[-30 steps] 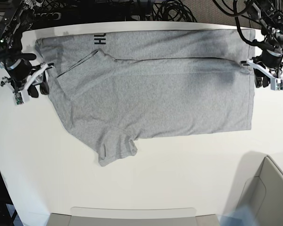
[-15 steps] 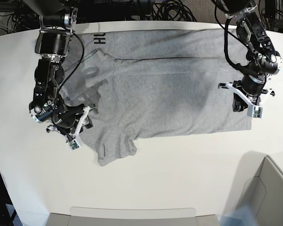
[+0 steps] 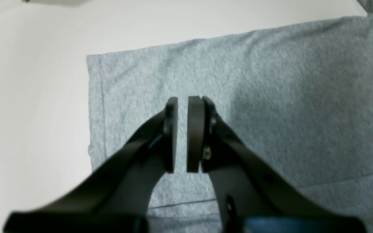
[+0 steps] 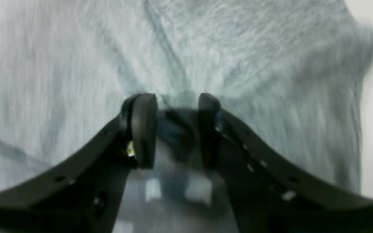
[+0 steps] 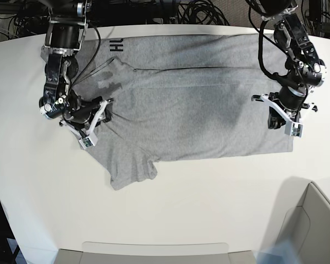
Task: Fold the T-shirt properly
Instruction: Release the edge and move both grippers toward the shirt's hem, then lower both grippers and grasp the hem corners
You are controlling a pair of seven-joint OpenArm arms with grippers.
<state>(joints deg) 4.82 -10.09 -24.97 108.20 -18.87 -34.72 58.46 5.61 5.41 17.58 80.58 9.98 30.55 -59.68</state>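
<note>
The light grey T-shirt lies spread on the white table, with its back strip folded over and black lettering showing at the back left. My left gripper hovers over the shirt's right part near the hem. In the left wrist view the left gripper is shut to a thin slit over the T-shirt, with no cloth seen between the pads. My right gripper hovers low over the shirt's left edge. In the blurred right wrist view the right gripper stands open, tips down over creased T-shirt.
A pale open box stands at the front right corner. A grey tray edge runs along the front. Black cables lie behind the table's back edge. The sleeve sticks out toward the front left.
Both arms came from the back corners over the shirt. The left gripper's jaws narrowed. The right gripper then moved back and down along the left edge, and the front sleeve shifted slightly.
</note>
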